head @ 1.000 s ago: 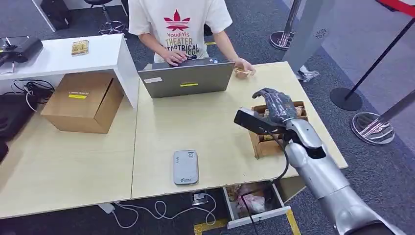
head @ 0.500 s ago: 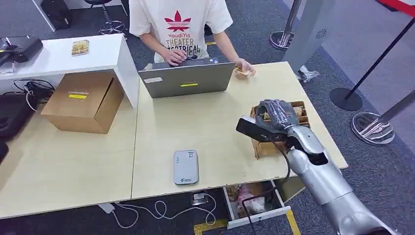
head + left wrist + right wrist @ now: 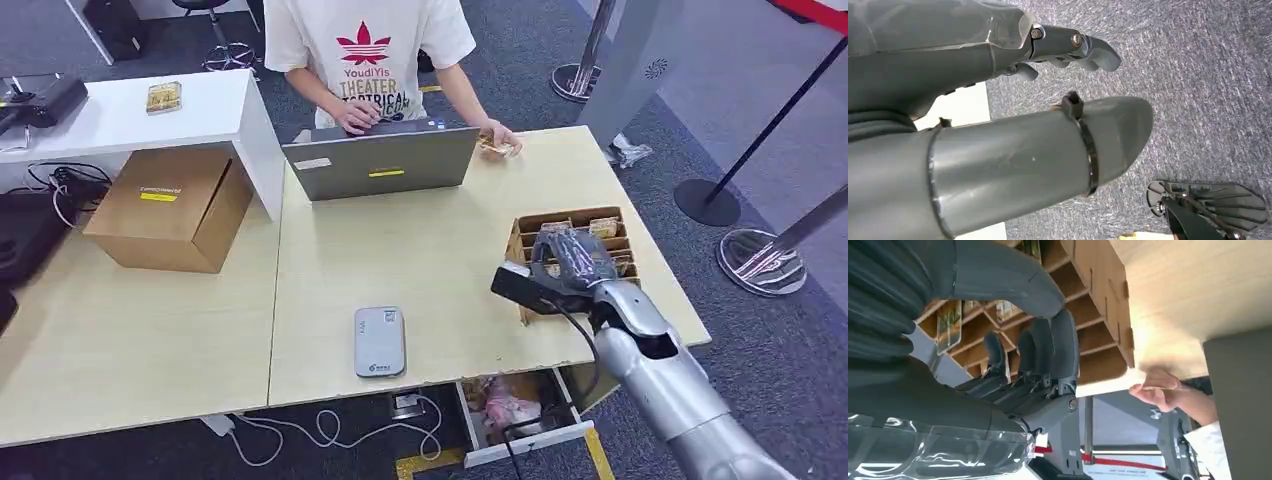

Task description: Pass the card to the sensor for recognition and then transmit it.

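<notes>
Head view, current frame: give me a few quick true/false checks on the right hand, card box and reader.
1. The right hand is over the divided cardboard box. True.
2. The grey card reader lies inside that box. False: it lies flat on the table, left of the box.
3. The laptop is closed flat. False: it stands open in front of the person.
4. The left hand hangs over grey carpet. True.
5. The box's slots hold cards. True.
</notes>
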You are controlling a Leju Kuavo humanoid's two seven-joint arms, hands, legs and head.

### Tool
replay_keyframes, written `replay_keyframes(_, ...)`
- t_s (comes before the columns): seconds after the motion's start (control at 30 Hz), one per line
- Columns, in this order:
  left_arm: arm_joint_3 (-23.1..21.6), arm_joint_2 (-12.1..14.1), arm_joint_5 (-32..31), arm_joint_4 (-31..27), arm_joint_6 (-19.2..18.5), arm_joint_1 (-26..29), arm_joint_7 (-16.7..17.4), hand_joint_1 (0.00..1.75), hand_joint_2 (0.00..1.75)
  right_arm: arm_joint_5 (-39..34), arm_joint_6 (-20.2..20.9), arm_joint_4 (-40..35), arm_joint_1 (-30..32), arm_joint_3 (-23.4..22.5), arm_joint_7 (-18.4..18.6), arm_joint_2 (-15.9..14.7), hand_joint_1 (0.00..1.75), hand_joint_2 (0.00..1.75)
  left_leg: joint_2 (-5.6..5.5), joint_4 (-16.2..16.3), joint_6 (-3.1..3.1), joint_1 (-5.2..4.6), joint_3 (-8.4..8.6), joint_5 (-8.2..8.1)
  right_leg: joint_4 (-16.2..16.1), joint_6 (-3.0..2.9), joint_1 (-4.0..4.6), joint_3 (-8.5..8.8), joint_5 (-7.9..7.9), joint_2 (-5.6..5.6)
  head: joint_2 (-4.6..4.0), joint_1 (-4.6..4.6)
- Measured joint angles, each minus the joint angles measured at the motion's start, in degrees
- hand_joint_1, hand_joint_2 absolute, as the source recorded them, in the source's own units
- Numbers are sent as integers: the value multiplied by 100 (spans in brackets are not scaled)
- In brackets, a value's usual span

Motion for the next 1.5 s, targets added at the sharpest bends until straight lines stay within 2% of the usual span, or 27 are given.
replay_keyframes(0.07,13,13,33,0,4,1,2,0,0,15,51,15,9,2,-15,0,84,175,0,0,0,0,-1,0,0,0,0,0,0,0,0,0)
replay_keyframes(0.1,26,17,57,0,4,1,0,0,0,17,77,41,-1,11,-24,0,94,175,0,0,0,0,-1,0,0,0,0,1,0,0,0,0)
replay_keyframes(0.3,72,35,88,0,7,29,0,0,0,4,118,243,-139,94,-79,4,84,175,-1,0,0,0,-1,0,0,0,-1,1,0,-2,0,0)
replay_keyframes(0.5,81,39,74,0,4,40,-4,0,0,-13,116,359,-168,111,-103,4,101,175,-2,0,0,0,-1,0,0,0,-1,0,0,-3,0,0)
replay_keyframes(0.77,81,46,50,0,4,42,-4,0,0,-37,107,439,-168,109,-136,4,99,175,-2,0,0,0,-1,0,0,0,-1,1,0,-3,0,0)
replay_keyframes(0.8,81,48,46,0,4,42,-4,0,0,-42,107,444,-169,109,-136,2,94,175,-2,0,0,0,-1,0,0,0,-1,1,0,-3,0,2)
replay_keyframes(1.07,81,77,46,0,-11,47,-4,0,0,-55,153,518,-219,109,-181,-24,91,175,-2,0,0,0,-1,1,0,0,0,0,0,-3,0,2)
replay_keyframes(1.13,81,79,46,0,-13,48,-4,0,0,-57,186,533,-258,109,-195,-50,84,175,-2,0,0,0,-1,1,0,0,0,0,0,-3,0,0)
replay_keyframes(1.4,81,85,26,0,-28,51,-33,0,0,-87,236,612,-357,109,-256,-210,94,175,-3,0,0,-1,-1,0,0,0,-1,1,0,-3,0,2)
replay_keyframes(1.5,81,85,20,0,-28,50,-33,0,0,-83,221,619,-365,122,-236,-265,89,175,-2,0,0,-1,-1,0,0,0,-1,0,0,-3,0,0)
